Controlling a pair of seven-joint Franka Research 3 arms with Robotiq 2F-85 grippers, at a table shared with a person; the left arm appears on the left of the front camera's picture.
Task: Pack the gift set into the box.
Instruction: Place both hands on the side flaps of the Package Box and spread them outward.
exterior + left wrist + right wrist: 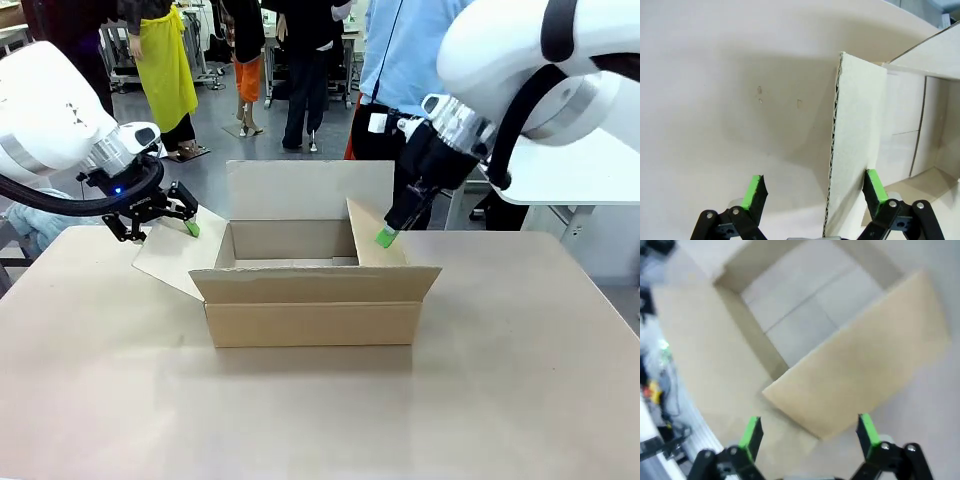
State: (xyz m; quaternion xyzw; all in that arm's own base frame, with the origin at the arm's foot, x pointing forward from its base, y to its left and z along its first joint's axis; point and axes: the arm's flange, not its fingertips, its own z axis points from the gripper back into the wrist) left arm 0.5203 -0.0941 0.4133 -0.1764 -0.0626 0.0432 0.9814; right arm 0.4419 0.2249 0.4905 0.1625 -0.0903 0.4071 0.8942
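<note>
Box (pixel 312 305): centre of counter (pixel 320 420), top open, four flaps open, far flap upright. My L tool (pixel 814 189): fingers spread. Corrugated edge of L side flap (pixel 855 130) stands between the pads, closer to one, not pinched. Flap slopes outward. My R tool (pixel 808 431): fingers spread, hanging just above R side flap (pixel 860 355), which tilts up and inward. Pad-to-flap contact: cannot tell. Person (pixel 400 60) stands at far side, behind box.

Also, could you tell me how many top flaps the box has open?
4: the far flap upright, the near flap folded outward, the left flap splayed at the left gripper, the right flap tilted by the right gripper.
</note>
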